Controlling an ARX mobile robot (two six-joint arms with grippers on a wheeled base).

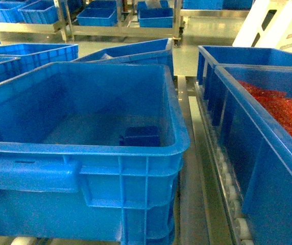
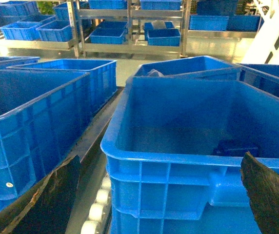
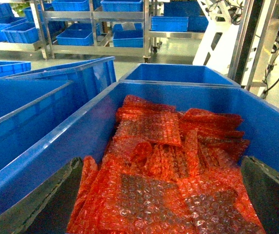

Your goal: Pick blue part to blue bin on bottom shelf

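Observation:
The blue part [image 1: 140,136] lies on the floor of the blue bin [image 1: 84,150], near its front right corner. It also shows as a dark block [image 2: 237,147] in the left wrist view. The bin rests on the bottom shelf, whose white rollers [image 2: 98,209] run under its left side. My left gripper [image 2: 159,195] is open just outside the bin's near wall [image 2: 178,158], below the rim, holding nothing. My right gripper [image 3: 161,195] is open over red bubble wrap [image 3: 164,161]. Neither gripper appears in the head view.
A blue crate [image 1: 268,168] full of red wrap stands right of the bin across a roller rail [image 1: 227,184]. More blue crates [image 2: 32,112] stand to the left and behind. Steel racks with smaller trays [image 1: 97,16] line the back, and a white frame [image 1: 284,23] stands at the far right.

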